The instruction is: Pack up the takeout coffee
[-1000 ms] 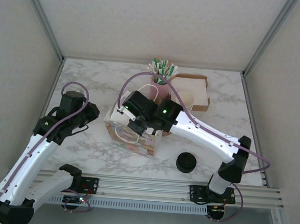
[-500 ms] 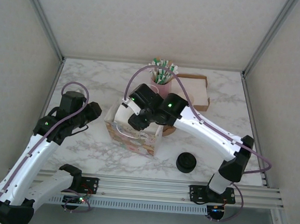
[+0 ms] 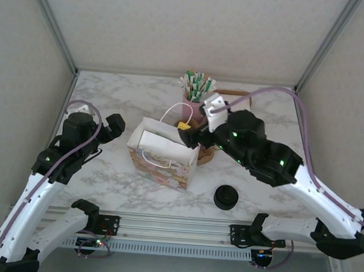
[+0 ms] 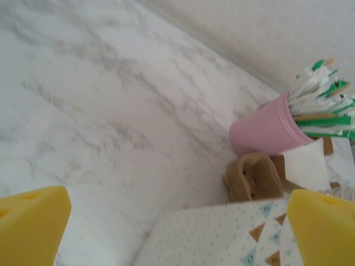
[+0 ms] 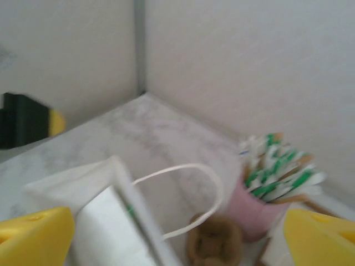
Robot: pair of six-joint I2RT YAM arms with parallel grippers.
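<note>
"What's closest on the marble table (image 3: 97, 167)?"

"A low stack of black lids (image 3: 226, 197), to the right of a patterned paper bag (image 3: 161, 164) (mouth open, white handles up)."

"And the grippers?"

"The left gripper (image 4: 177, 224) is near the bag's left side with its yellow fingertips spread wide and nothing between them. The right gripper (image 5: 177, 235) hovers over the bag's far edge, spread just as wide and also empty."

"Where's the takeout coffee?"

"I cannot tell. What lies inside the bag is too blurred to make out."

"Farthest back?"

"A pink cup (image 3: 194, 104) of green-and-white sticks, with a brown cardboard piece (image 4: 252, 176) just beside its base."
</note>
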